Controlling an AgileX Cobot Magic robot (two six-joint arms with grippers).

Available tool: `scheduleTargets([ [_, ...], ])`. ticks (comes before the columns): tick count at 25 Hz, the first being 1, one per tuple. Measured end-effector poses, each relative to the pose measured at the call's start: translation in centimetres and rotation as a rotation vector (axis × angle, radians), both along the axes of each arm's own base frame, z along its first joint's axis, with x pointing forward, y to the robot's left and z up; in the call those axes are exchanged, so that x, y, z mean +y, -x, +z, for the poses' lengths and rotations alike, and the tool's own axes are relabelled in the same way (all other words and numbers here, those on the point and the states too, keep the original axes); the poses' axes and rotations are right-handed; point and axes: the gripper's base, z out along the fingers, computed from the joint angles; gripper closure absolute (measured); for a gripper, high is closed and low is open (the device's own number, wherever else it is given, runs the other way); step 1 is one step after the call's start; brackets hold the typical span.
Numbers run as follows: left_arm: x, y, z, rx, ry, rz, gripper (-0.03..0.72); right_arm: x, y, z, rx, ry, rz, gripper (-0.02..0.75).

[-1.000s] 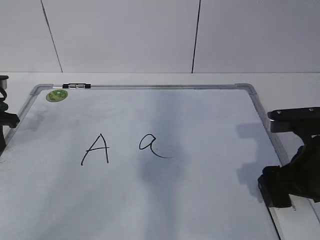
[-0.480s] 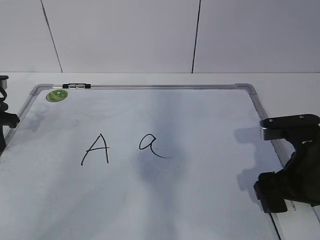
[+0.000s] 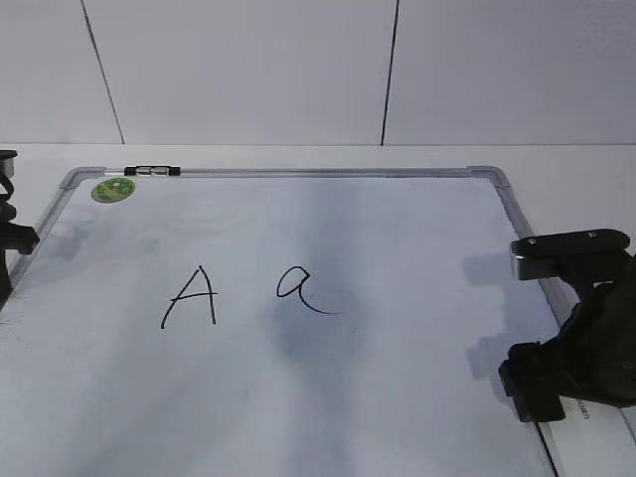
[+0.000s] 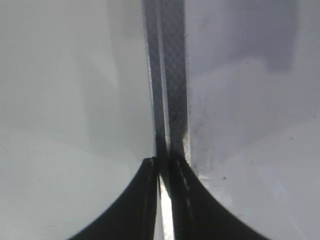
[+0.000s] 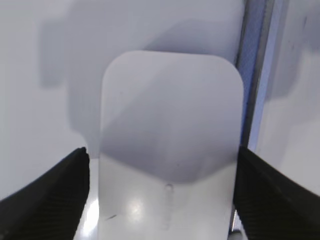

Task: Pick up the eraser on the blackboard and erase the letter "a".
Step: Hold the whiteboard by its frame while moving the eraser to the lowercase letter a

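The blackboard (image 3: 397,229) is a white board with a grey frame lying flat. The letter "a" (image 3: 298,286) is in black marker near its middle. The eraser (image 5: 170,145), a white rounded block, lies by the board's right frame (image 5: 255,75). My right gripper (image 5: 162,160) is open, with one finger on each side of the eraser. In the exterior view the right gripper (image 3: 532,318) hides part of the eraser. My left gripper (image 4: 165,162) is shut and empty over the board's left frame (image 4: 172,75). It also shows at the far left of the exterior view (image 3: 8,238).
A capital "A" (image 3: 192,296) stands just left of the "a". A round green sticker (image 3: 113,189) marks the far left corner. A small marker (image 3: 151,171) lies on the far frame. A white wall rises behind the table.
My right gripper has shifted a little left and lower at the board's right edge. The left arm and the letters have not changed.
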Motion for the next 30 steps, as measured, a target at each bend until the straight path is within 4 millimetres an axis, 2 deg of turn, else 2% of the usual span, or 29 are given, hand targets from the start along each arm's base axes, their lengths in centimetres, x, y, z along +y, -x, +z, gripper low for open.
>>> scheduleTargets([
  [14,0.00,0.00,0.00,0.000,0.000,0.000,0.634,0.13,-0.14,-0.99,0.040,0.012,-0.006,0.127],
  [30,0.00,0.00,0.00,0.000,0.000,0.000,0.634,0.16,-0.17,-0.96,0.039,0.009,-0.008,0.209],
])
